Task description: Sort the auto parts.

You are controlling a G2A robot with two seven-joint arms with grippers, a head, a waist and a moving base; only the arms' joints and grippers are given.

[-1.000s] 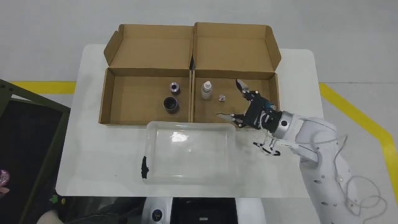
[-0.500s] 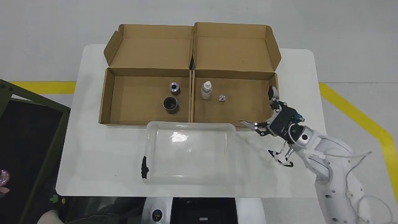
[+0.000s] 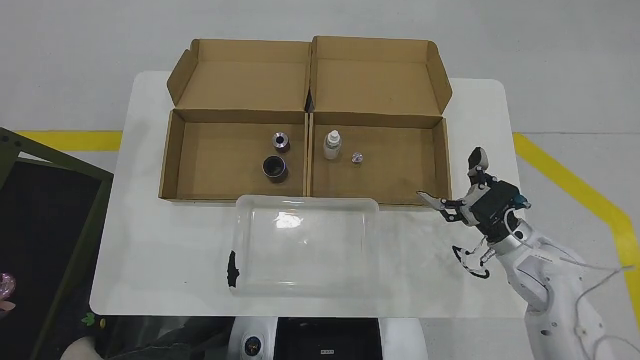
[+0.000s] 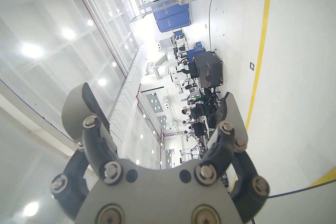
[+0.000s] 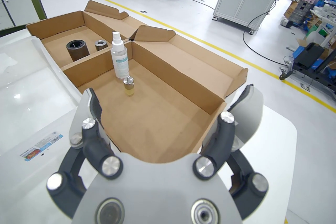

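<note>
My right gripper [image 3: 451, 177] hangs spread and empty over the table, just beside the right box [image 3: 437, 150]. The bottle [image 5: 119, 57] and vial [image 5: 129, 86] stand together there, and the dark sleeve [image 5: 77, 50] and grey sleeve [image 5: 101, 46] stand in the left box [image 3: 172, 155], like with like as I judge it. My left gripper [image 4: 156, 93] is spread too, aimed off at the room.

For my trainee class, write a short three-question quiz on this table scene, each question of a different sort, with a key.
1. True or false: the spray bottle and the small capped part stand in the same cardboard box.
2. The right arm has its jaws: A open and empty; B shut on the bottle; C shut on a cylinder.
3. Fill in: the left box holds ___ cylinders.
Key: 1 true; 2 A; 3 two.
</note>
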